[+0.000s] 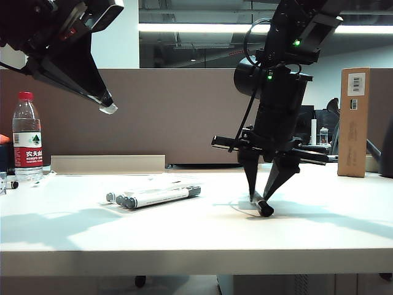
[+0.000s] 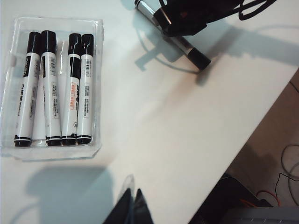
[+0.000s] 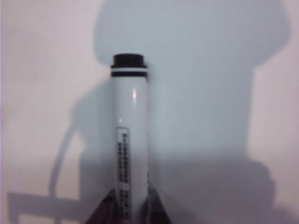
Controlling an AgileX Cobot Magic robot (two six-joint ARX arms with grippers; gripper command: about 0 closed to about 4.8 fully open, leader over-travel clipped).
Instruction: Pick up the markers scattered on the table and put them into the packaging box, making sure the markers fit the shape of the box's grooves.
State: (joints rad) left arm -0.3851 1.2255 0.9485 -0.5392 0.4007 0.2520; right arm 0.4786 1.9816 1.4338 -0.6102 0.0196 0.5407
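Loose marker [image 3: 130,140] lies flat on the white worktop [image 1: 184,227], well to the right of the packaging box [image 2: 96,84] in the exterior view, black cap end toward the worktop's front edge. Right gripper [image 1: 265,198] points down at a slant over it, one of the fingers on each side of the barrel, tips at worktop level; fingers narrowed around the barrel, contact looks made in the right wrist view, marker not lifted. Packaging box sits flat on the worktop left of that marker, clear plastic, four markers [image 2: 52,88] side by side in it, caps all at one end. Left gripper [image 1: 108,106] hangs high above the worktop, up and left of the box, fingers [image 2: 125,207] pressed together on a scrap of clear material at the tips. Water bottle [image 1: 27,138] stands at far left of the box, cardboard box [image 1: 354,123] at far right.
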